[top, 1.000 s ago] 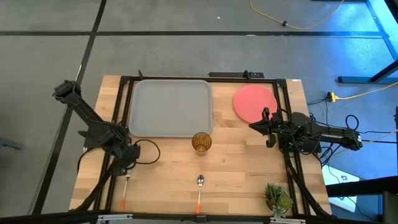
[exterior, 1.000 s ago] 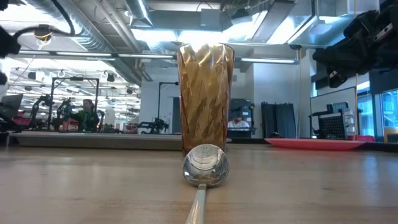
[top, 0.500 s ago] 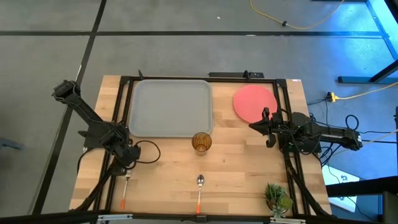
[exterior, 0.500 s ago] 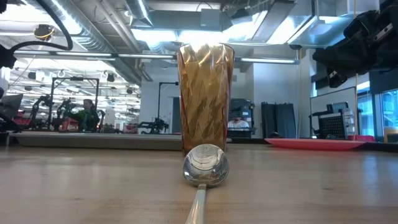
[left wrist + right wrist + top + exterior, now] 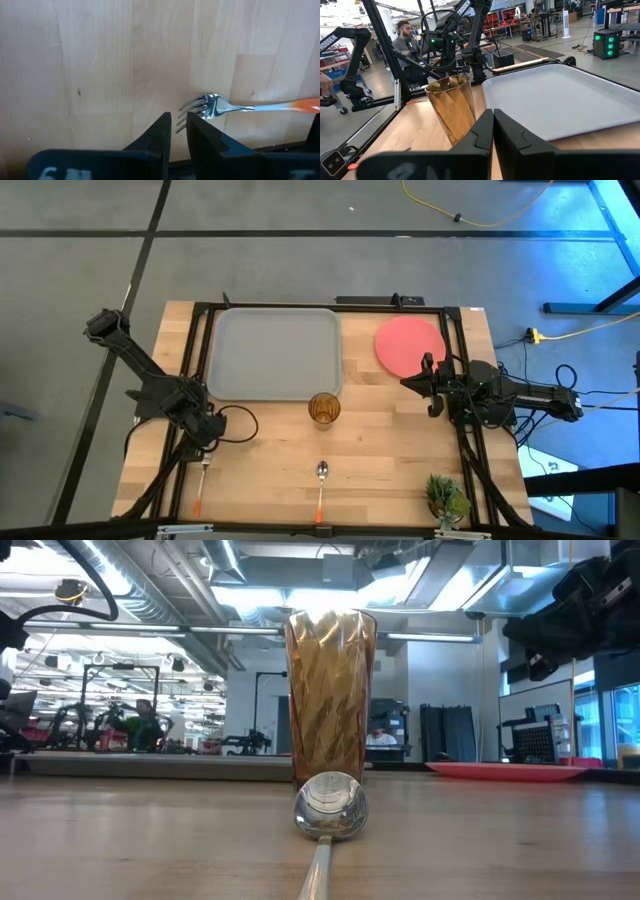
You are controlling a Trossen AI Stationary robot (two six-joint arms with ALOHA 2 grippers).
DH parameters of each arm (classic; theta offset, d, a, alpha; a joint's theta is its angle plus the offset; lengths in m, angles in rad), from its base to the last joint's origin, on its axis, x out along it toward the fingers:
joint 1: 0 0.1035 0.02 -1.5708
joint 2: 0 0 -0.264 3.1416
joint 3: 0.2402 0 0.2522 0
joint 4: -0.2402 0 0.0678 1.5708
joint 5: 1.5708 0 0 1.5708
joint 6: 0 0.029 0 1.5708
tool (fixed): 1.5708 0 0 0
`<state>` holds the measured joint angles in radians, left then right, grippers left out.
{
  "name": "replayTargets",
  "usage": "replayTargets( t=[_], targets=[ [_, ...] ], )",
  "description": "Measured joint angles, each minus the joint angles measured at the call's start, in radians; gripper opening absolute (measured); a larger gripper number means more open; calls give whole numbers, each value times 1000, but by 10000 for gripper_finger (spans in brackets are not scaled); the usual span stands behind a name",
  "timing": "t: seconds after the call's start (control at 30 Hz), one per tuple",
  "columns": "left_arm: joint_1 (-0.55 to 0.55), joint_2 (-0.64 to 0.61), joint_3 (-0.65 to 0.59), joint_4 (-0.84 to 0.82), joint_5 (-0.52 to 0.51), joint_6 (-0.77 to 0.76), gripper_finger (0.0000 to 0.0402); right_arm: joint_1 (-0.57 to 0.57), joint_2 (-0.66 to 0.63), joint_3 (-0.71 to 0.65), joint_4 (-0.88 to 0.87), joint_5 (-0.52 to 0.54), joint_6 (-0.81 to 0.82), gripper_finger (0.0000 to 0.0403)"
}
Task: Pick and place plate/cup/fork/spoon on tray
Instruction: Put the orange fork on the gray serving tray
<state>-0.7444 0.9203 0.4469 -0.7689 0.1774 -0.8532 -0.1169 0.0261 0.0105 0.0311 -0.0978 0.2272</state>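
Observation:
The grey tray [image 5: 275, 355] lies at the far left of the table. The coral plate [image 5: 408, 345] lies flat at the far right. The amber cup [image 5: 324, 408] stands upright just off the tray's near right corner; it also shows in the low view [image 5: 330, 690]. The spoon [image 5: 321, 485] lies near the front edge, its bowl [image 5: 330, 808] toward the cup. The fork [image 5: 201, 485] lies at the front left, tines [image 5: 196, 107] just past my left gripper [image 5: 179, 122], which hovers above them, shut but for a narrow slit. My right gripper [image 5: 418, 385] is shut and empty beside the plate's near edge.
A small potted plant [image 5: 445, 498] stands at the front right corner. A black frame [image 5: 330, 304] runs round the work area. Bare wood lies between the cup and the spoon. A person [image 5: 407, 42] sits beyond the table's left side.
My left gripper has crept a little down, closer to the fork's tines. Nothing on the table has moved.

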Motion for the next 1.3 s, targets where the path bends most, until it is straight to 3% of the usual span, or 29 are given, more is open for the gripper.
replayTargets(
  t=[1.1,1.3],
  targets=[
    [-10,16,-1,9,23,18,54,0,0,0,0,0,0,16],
    [-11,16,-72,131,29,-20,54,0,0,0,0,0,0,16]
  ],
)
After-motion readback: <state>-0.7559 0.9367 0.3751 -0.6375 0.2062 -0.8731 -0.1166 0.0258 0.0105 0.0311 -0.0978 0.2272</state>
